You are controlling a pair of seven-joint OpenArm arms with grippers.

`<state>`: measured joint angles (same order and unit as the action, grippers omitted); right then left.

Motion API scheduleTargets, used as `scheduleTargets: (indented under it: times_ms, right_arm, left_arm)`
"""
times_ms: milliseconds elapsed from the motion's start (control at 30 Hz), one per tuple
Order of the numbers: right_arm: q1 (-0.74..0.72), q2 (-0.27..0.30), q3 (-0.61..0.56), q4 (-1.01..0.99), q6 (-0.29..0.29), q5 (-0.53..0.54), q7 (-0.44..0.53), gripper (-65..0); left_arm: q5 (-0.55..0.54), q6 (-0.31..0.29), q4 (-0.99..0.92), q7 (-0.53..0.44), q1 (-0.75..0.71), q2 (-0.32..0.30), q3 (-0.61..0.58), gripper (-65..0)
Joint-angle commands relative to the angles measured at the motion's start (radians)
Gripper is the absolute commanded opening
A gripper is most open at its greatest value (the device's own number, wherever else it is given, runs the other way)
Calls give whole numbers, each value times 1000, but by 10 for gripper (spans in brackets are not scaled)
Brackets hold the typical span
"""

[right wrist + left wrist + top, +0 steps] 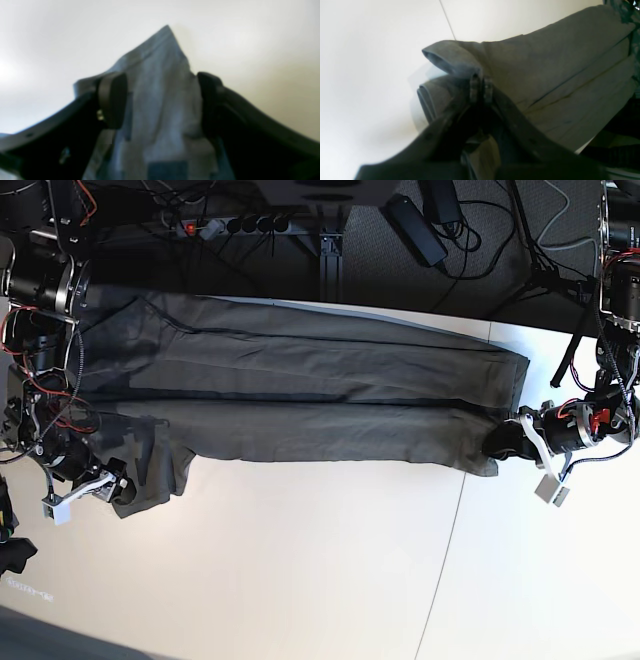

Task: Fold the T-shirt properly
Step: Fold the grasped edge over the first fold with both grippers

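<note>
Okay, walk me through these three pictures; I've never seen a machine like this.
The machine has two robot arms, each ending in a pinching tool. One picture looks at the whole table from in front of the arms; the other two come from cameras on the left and right wrists, close to the cloth.

On the table lies a dark T-shirt, partly folded into a long, wide strip. The left tool, at the right of the wide picture, is shut on a fold of it. The right tool stands wide open around another part, and whether it touches the cloth is hard to tell.
</note>
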<state>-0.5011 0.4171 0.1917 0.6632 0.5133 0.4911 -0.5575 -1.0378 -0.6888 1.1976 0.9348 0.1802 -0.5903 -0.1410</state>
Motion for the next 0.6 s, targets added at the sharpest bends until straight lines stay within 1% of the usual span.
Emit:
scheduleTargets:
  times_ms: [0, 33, 67, 133, 167, 300, 367, 433, 500, 567]
  right_arm:
    - [-5, -5, -21, -1, 68, -21, -80, -239]
    - [-5, -5, -36, -1, 68, -20, -80, -283]
    - [-3, -5, -50, -1, 68, -21, -78, -364]
    - [-3, -5, -56, -1, 67, -20, -75, -593]
    - [-3, -5, -56, -1, 68, -20, -74, -650]
    - [-2, 3, -56, 22, 68, -20, -65, -650]
    - [-2, 7, -56, 56, 69, -19, -84, -650]
    - [2, 15, -56, 109, 71, 5, -127, -650]
    - [20, 32, -56, 183, 71, 71, -194, -650]
    - [60, 57, -55, 277, 71, 148, -251, -650]
  left_arm:
    - [-16, -9, 14, -18, 21, -17, 8, -650]
    - [-16, -9, 14, -18, 21, -17, 8, -650]
    - [-16, -9, 14, -18, 21, -17, 8, -650]
    - [-16, -9, 14, -18, 21, -17, 8, -650]
    - [-16, -9, 14, -19, 21, -17, 8, -650]
    - [-20, -9, 14, -38, 23, -17, 8, -650]
    - [-23, -9, 22, -26, 31, -17, 8, -650]
    - [-45, -9, 56, 27, 32, -21, 8, -650]
    - [-84, -9, 113, 109, 26, -30, 8, -650]
    - [-118, -9, 177, 140, 8, -50, 8, -650]
